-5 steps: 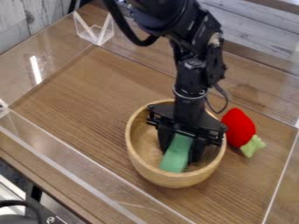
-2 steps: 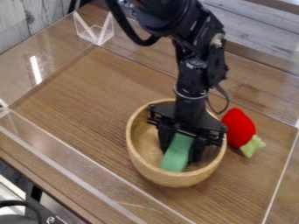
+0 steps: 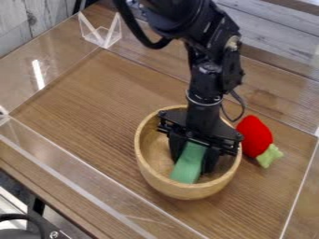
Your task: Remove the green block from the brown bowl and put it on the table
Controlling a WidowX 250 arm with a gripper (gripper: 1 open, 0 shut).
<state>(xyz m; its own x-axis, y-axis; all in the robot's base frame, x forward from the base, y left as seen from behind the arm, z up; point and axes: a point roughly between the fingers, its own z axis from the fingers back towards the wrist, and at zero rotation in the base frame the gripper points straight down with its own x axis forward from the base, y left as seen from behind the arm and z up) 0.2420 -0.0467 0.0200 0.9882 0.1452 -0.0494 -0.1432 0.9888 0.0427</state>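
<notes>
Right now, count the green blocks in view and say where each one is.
1. The green block lies inside the brown bowl, between the fingers. Part of the bowl's inside is hidden behind the arm, so another could be concealed.

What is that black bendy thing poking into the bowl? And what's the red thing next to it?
The black bendy thing is a robot arm. At its end is a gripper, a claw with two fingers that works like a hand. There is just one picture, taken by a camera looking down at a wooden table with see-through walls round its edges. On the table sits a brown bowl. The claw points straight down into it, with its fingers on either side of a green block. It looks ready to lift the block out, but the block still sits in the bowl, and I cannot tell if the fingers are squeezing it yet. The red thing looks like a toy strawberry with a green leaf, lying beside the bowl.
</notes>
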